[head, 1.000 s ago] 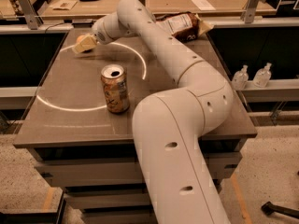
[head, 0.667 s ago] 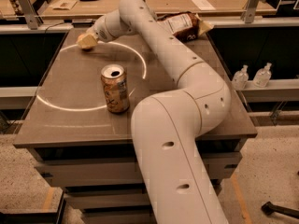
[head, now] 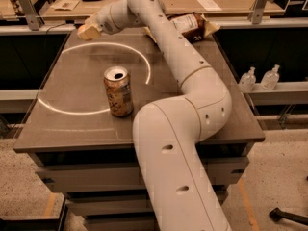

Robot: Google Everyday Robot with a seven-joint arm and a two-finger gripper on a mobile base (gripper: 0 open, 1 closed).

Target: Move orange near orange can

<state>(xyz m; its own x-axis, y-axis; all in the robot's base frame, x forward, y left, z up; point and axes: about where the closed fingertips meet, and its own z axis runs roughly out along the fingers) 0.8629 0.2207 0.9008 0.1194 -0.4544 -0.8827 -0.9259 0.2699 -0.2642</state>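
My gripper (head: 89, 30) hangs over the far left corner of the table (head: 72, 124), open or closed I cannot tell, and a low sweep inward could topple the orange can (head: 118, 91).

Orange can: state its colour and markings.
Orange can: pale orange-tan, light markings, silver top; camera view. Gripper is beyond it, far left.

Gripper (head: 88, 31) well behind orange can (head: 118, 92); bare table (head: 72, 88) between them and left of the can. Arm (head: 192, 76) blocks the right, snack bag (head: 193, 26) far behind-right.
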